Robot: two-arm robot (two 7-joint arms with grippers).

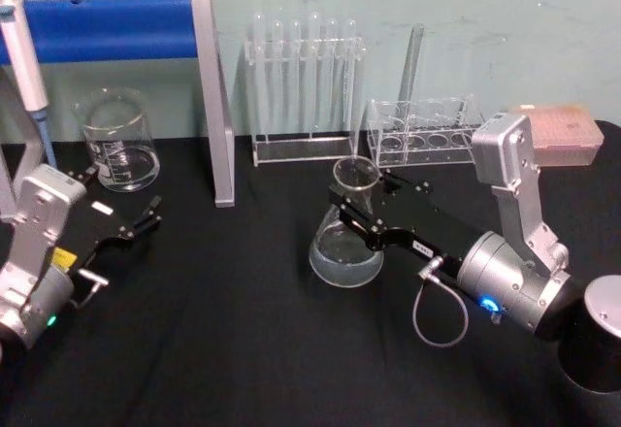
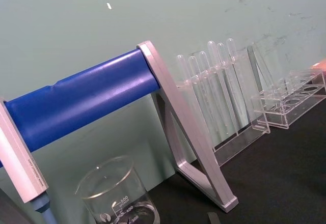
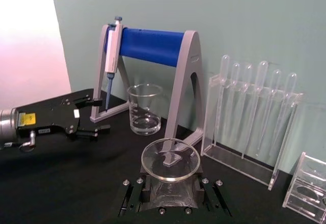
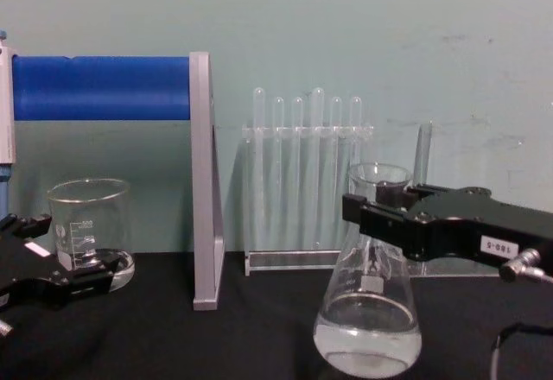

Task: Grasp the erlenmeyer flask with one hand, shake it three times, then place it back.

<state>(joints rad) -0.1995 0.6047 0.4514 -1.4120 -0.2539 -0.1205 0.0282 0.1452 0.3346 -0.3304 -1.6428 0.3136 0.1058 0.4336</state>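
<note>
The right gripper [image 1: 354, 206] pinches the thin neck of the flat-bottomed glass erlenmeyer flask [image 1: 345, 252]. A little clear liquid [image 4: 367, 345] sits inside. The left gripper [image 1: 126, 192] is open.

Black-covered table [image 1: 243, 349], carrying glass beaker [image 1: 118, 141], blue-barred stand [image 1: 215, 107], test-tube rack [image 1: 303, 87], lower clear rack [image 1: 427, 131], pink box [image 1: 563, 136]

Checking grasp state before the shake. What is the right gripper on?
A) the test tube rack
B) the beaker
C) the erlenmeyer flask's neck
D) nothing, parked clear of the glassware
C: the right gripper is closed across the neck of the erlenmeyer flask, just under its rim. The beaker stands well away, near the open left gripper.
</note>
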